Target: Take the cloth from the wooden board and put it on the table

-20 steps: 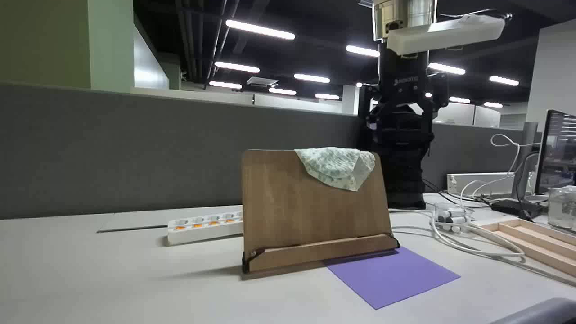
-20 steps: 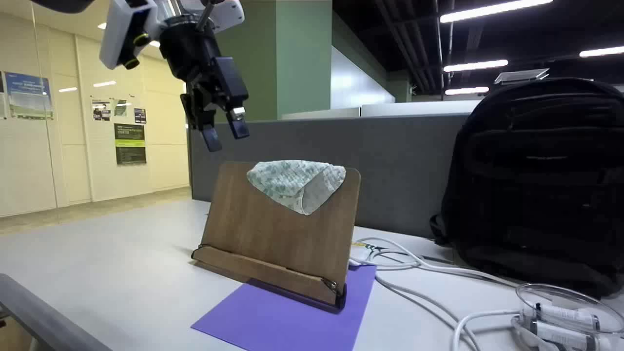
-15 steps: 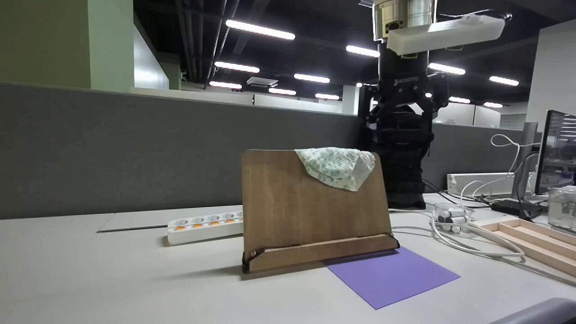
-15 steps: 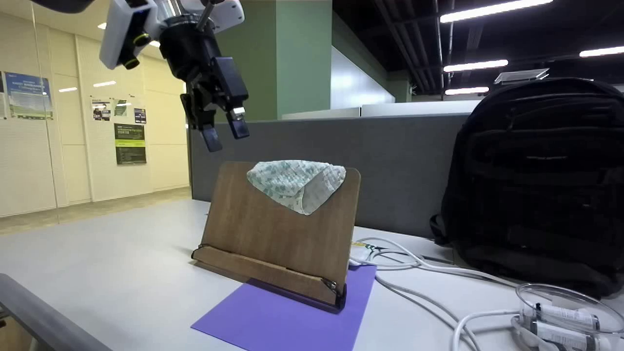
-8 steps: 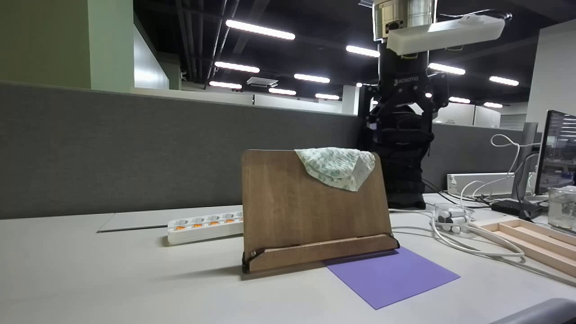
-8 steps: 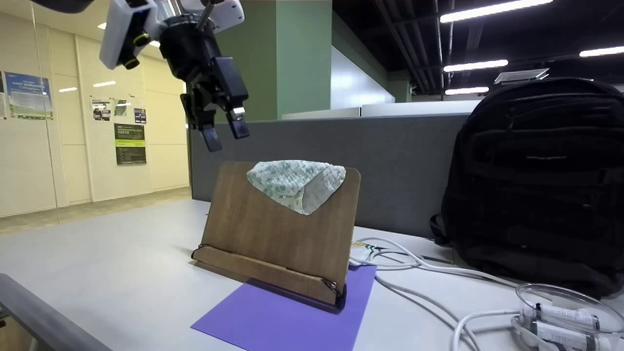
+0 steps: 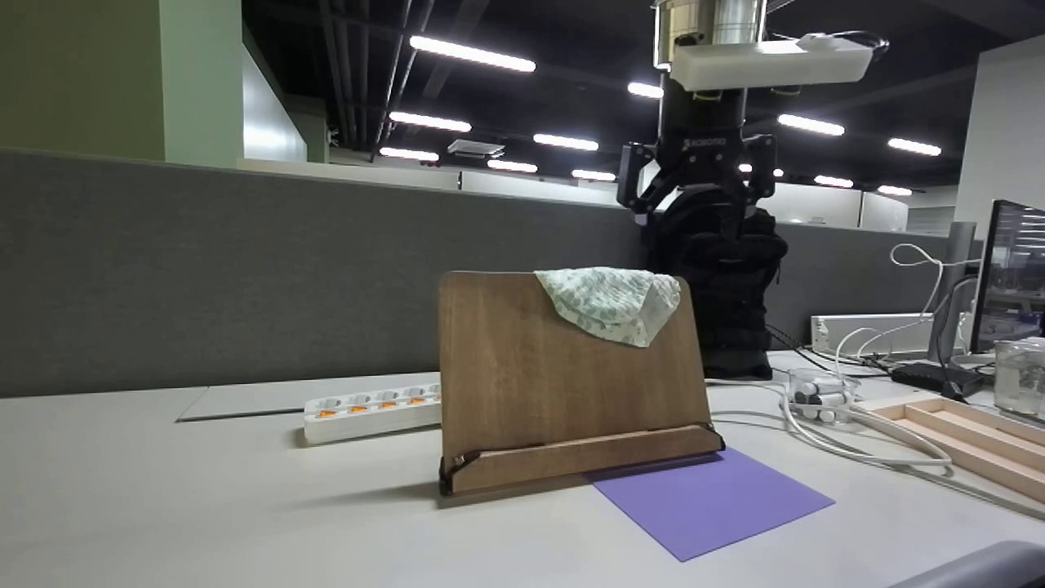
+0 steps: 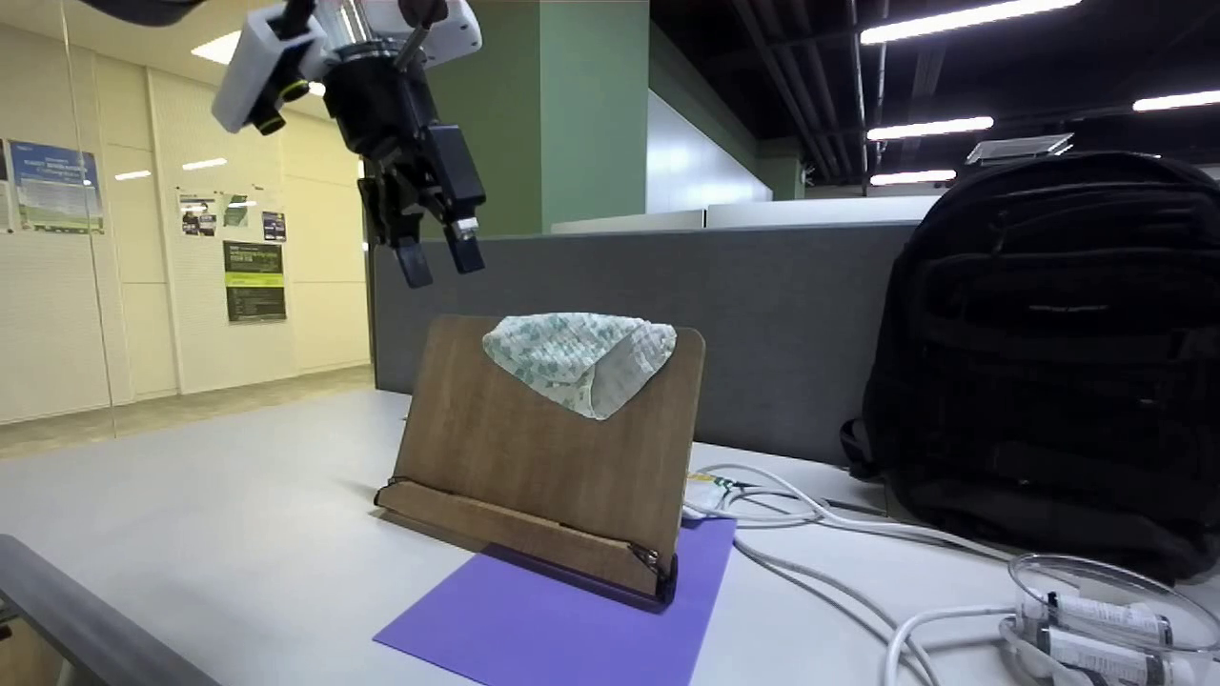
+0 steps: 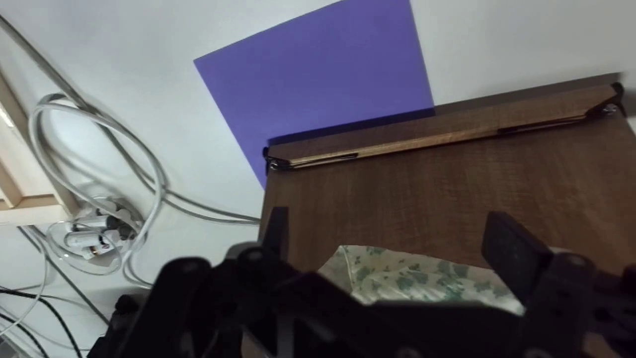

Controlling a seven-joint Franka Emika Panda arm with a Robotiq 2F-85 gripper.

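Observation:
The cloth (image 7: 611, 304) is white with a green pattern and hangs over the top edge of the wooden board (image 7: 563, 376). The board leans upright on the white table (image 7: 245, 490). The cloth also drapes on the board in an exterior view (image 8: 577, 362). My gripper (image 8: 441, 265) is open and empty, above and apart from the board's top edge; it also shows high in an exterior view (image 7: 690, 222). In the wrist view, the open fingers (image 9: 390, 221) appear on either side of the cloth (image 9: 422, 278), whose lower part in the picture is hidden behind the gripper body.
A purple sheet (image 7: 710, 510) lies partly under the board. A power strip (image 7: 375, 416) is behind it. White cables (image 8: 810, 514), a glass dish with vials (image 8: 1106, 629), a wooden tray (image 7: 971, 437) and a black backpack (image 8: 1048, 381) are nearby. A grey partition (image 7: 245, 278) stands behind.
The gripper has shifted left in an exterior view, and the arm has moved slightly in both exterior views. The fingers stay open. The cloth and board have not moved.

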